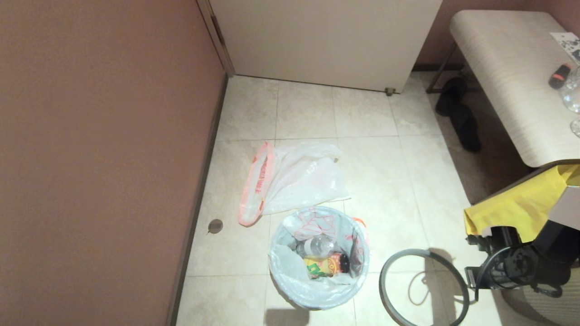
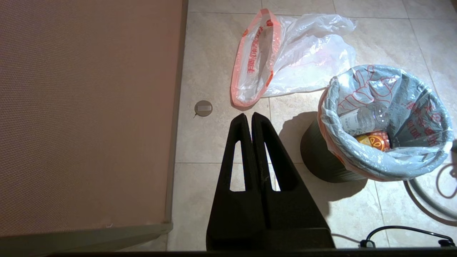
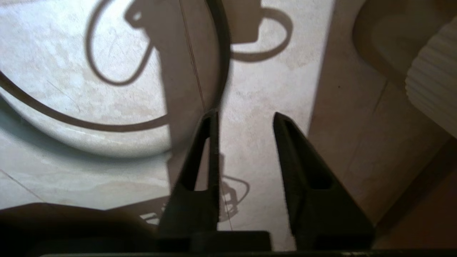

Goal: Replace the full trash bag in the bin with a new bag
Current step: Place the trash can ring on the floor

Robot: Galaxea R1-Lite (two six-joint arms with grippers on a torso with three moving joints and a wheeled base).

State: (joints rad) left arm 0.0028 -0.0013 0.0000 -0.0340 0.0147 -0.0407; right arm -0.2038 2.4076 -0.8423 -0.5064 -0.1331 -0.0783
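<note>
Trash bag, the full one (image 1: 317, 253), sits inside the bin (image 2: 321, 160) on the tiled floor (image 1: 385, 172), its mouth folded out over the bin's edge; a clear bottle (image 1: 317, 246) and a yellow packet (image 1: 322, 266) lie in it. The bin stands near the brown wall (image 1: 99, 158) on the robot's left.

Just beyond the bin, farther from the robot, the new bag (image 1: 294, 179) lies flat and limp on the floor, its orange-pink lettered band (image 1: 256, 183) on the wall side; its near edge lies close to the bin's rim. A small round floor plate (image 1: 215, 225) sits by the wall, beside the new bag's mouth.

To the bin's right, the grey hoop rim (image 1: 421, 290) is falling to the floor, apart from the bin. The right gripper (image 3: 244, 116) hangs over the floor just beside this hoop with its fingers spread apart and holding nothing. The left gripper (image 2: 249, 116) hangs above the floor between the wall and the bin, fingers pressed together and empty.

Farther right stands a pale worktop (image 1: 512, 77) carrying a small dark object (image 1: 560, 76); a yellow fabric bag (image 1: 521, 206) shows near the right arm, and dark slippers (image 1: 460, 113) lie under the worktop. A white door (image 1: 326, 40) closes off the far end.
</note>
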